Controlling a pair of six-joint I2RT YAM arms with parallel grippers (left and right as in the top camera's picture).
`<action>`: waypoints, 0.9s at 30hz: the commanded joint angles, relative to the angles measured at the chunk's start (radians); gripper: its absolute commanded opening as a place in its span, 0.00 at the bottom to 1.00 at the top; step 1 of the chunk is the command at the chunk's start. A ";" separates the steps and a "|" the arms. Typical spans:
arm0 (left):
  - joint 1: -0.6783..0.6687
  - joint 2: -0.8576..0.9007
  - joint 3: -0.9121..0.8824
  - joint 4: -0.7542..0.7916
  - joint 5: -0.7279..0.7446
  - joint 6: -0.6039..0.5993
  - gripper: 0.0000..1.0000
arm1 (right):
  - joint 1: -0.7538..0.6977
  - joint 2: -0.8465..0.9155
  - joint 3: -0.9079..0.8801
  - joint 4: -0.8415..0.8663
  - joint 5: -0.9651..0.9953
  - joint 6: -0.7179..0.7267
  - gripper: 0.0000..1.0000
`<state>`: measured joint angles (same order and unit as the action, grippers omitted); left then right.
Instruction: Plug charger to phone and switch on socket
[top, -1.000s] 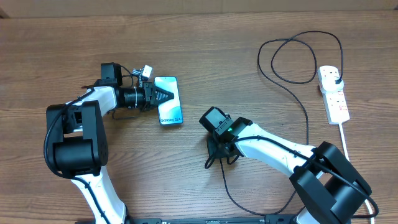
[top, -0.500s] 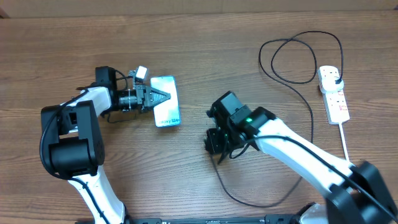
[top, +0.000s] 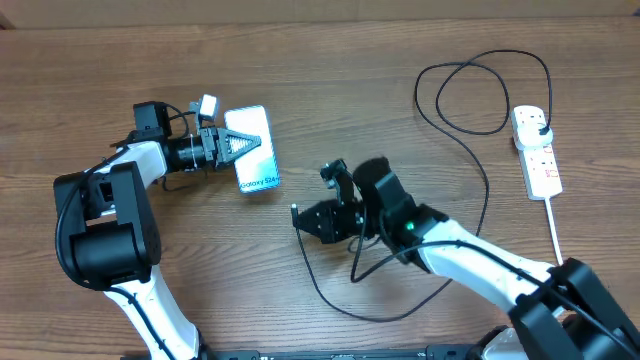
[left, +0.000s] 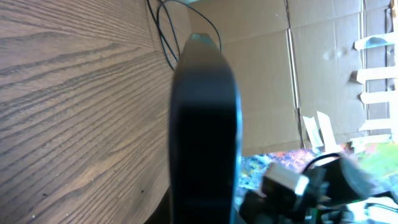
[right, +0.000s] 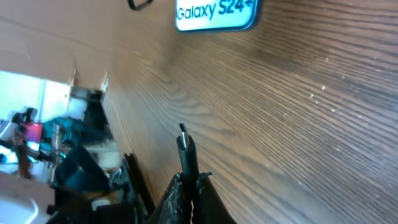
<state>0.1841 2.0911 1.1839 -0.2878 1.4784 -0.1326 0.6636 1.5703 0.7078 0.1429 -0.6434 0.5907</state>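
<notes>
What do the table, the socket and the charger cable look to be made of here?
The table: wood or wood-look laminate, matte, with visible grain lines. The socket: white moulded plastic, smooth by the look. The charger: black rubbery or plastic sheath, flexible, since it lies in loose loops.

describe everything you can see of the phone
The phone is a slim rectangle with a dark rim and a lit light-blue screen facing up, reading "Galaxy S24+" near the short edge nearer the robot. It is skewed, over the left half of the wooden table. The left gripper is shut on it from one long side, dark fingers crossing mid-screen. Nothing is plugged in: the charger tip, in the right gripper, is apart from it. It is held up off the table.
</notes>
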 joint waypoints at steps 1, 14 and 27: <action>-0.004 -0.032 0.001 0.005 0.075 -0.029 0.04 | 0.003 0.036 -0.077 0.117 -0.025 0.108 0.04; -0.060 -0.032 0.001 0.017 0.102 -0.029 0.04 | -0.021 0.246 -0.090 0.518 -0.178 0.187 0.04; -0.122 -0.032 0.001 0.038 0.101 -0.079 0.04 | -0.051 0.248 -0.090 0.541 -0.168 0.164 0.04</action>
<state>0.0776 2.0911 1.1839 -0.2535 1.5269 -0.1833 0.6296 1.8160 0.6205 0.6735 -0.8078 0.7624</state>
